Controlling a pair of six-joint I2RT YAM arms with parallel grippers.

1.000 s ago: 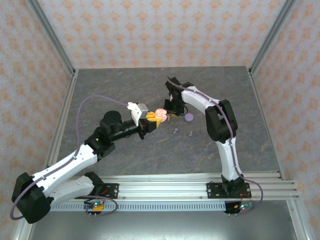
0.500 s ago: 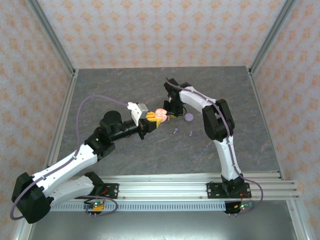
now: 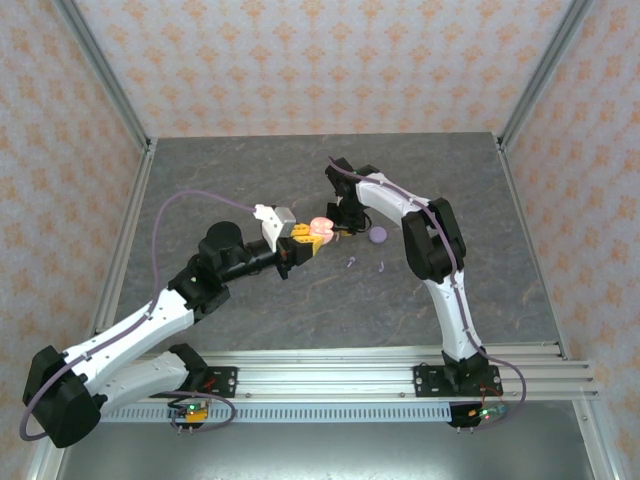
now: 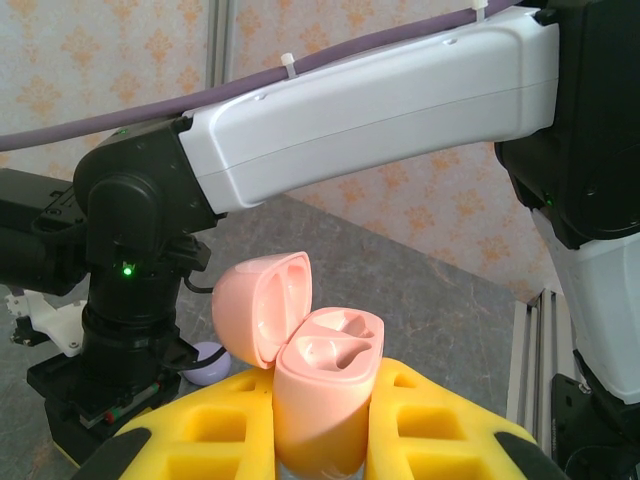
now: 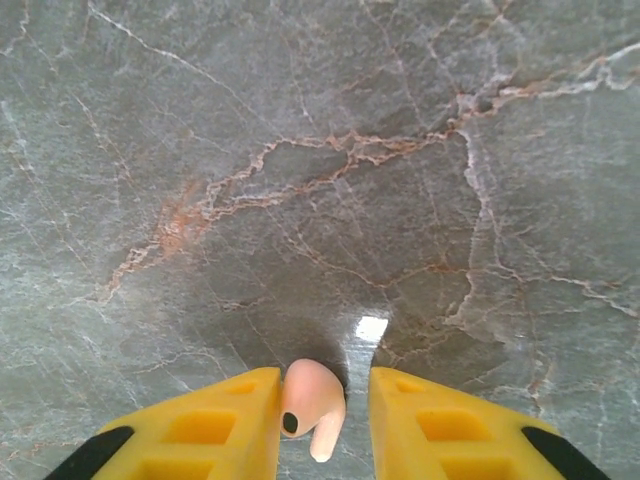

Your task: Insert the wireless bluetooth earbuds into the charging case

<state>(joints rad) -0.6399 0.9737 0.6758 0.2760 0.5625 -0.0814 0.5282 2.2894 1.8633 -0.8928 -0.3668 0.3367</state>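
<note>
I clench the empty pink charging case (image 4: 318,385) in the left gripper (image 4: 320,440); the right gripper (image 5: 325,380) straddles a pink earbud (image 5: 312,398), grasp unclear.

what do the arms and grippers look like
The left arm and right arm have white shells, black joints and a purple cable tied alongside. Their fingers are yellow, with square recesses and black patches. A green light glows on the right arm.

Grey marble-look tabletop (image 3: 300,310), orange-patterned walls (image 3: 320,60), prob. alu corner posts (image 3: 105,70)
</note>
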